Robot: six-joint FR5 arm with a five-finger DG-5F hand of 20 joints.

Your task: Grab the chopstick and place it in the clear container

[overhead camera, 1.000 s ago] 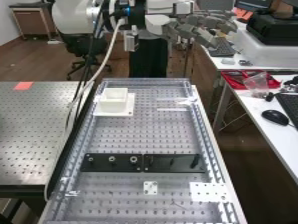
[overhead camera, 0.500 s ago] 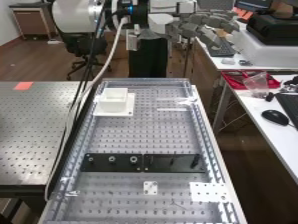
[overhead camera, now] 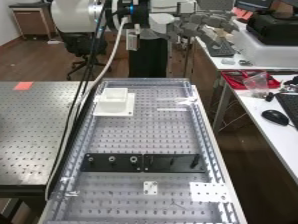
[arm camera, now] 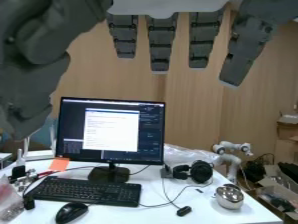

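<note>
From the high view I have the hand [overhead camera: 199,26] beyond the bench's far end, at one o'clock from the middle of the perforated board [overhead camera: 143,137], well apart from everything on it. The wrist view settles its state for me: the hand [arm camera: 161,42] is half open, fingers partly curled and spaced apart, thumb held off from them, and it is empty.

The high view gives me the board inside its clear low walls. A white box [overhead camera: 114,103] sits on a white plate at eleven o'clock. At one o'clock lie two thin pale strips [overhead camera: 171,109], near each other; I can't tell whether they are the chopstick or edges of the clear container. Just off the middle, toward six o'clock, is a black block [overhead camera: 174,163] with small fittings, and between four and five o'clock a flat white plate [overhead camera: 208,192].

My wrist view looks instead over a white desk [arm camera: 156,212]: a lit monitor [arm camera: 110,131], a keyboard [arm camera: 86,191] in front, a mouse [arm camera: 71,213] beside that, headphones [arm camera: 193,171] and a shiny round pot [arm camera: 229,197].
</note>
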